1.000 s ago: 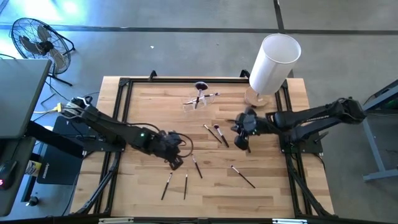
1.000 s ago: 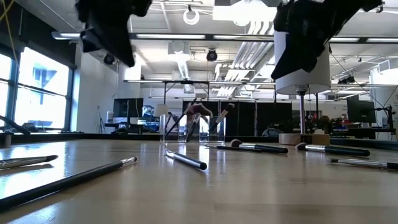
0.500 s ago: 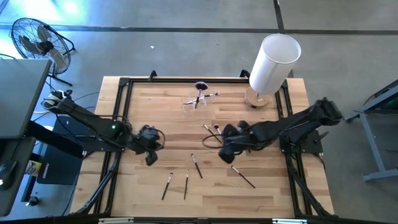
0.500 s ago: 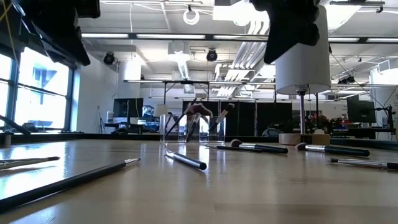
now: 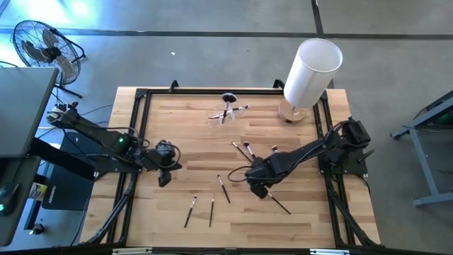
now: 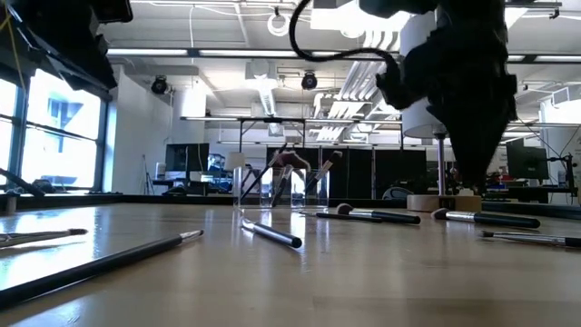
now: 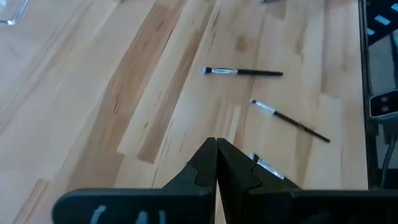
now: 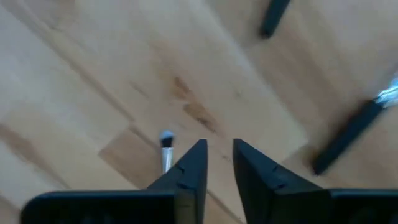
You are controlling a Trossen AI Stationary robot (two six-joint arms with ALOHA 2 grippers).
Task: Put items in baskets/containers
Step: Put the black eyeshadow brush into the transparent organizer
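— Dark brush [image 5: 276, 201] lies right of centre on the table [image 5: 304, 219], touching the right gripper [image 5: 259, 190]?
— Just beside it, fingers narrowly parted. The left gripper [image 5: 165, 178], pressed closed, hangs far left; clear holder [image 5: 228, 113] at the far edge, fan [image 5: 41, 44] beyond.

No lettering, label, brand, number or sign can be read anywhere in these views, neither on the bench [image 5: 177, 134], the arms, nor in the room behind.
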